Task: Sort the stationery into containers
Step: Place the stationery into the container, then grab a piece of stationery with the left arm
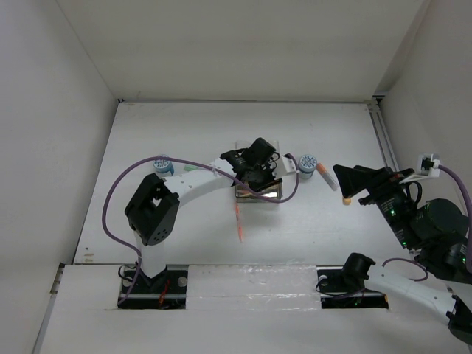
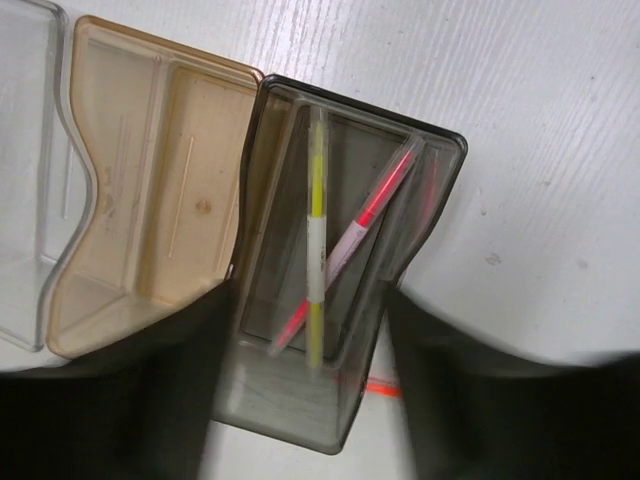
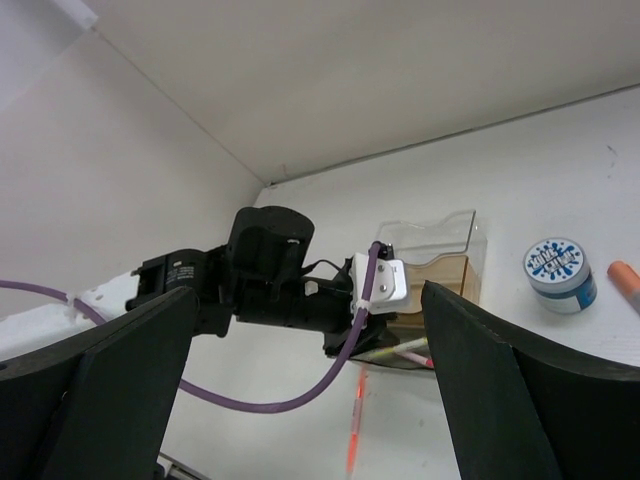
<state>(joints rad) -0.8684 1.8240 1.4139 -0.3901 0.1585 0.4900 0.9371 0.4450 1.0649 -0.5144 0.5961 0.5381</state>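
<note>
The organizer (image 2: 150,200) lies mid-table, with clear, tan and dark-tinted sections; it also shows in the top view (image 1: 274,190). A yellow pen (image 2: 316,230) and a red pen (image 2: 370,210) lie in the dark section. My left gripper (image 2: 305,330) is open above that section's near end, one finger on each side, holding nothing. An orange pen (image 1: 238,217) lies on the table just in front of the organizer. My right gripper (image 1: 341,183) is open and empty, right of the organizer. A blue patterned roll (image 1: 307,163) and an orange marker (image 1: 324,175) lie beside it.
A second blue roll (image 1: 163,166) and a pale green marker (image 1: 194,168) lie left of the organizer, behind the left arm. The left arm's purple cable (image 1: 118,184) loops over the table. White walls close in the back and both sides.
</note>
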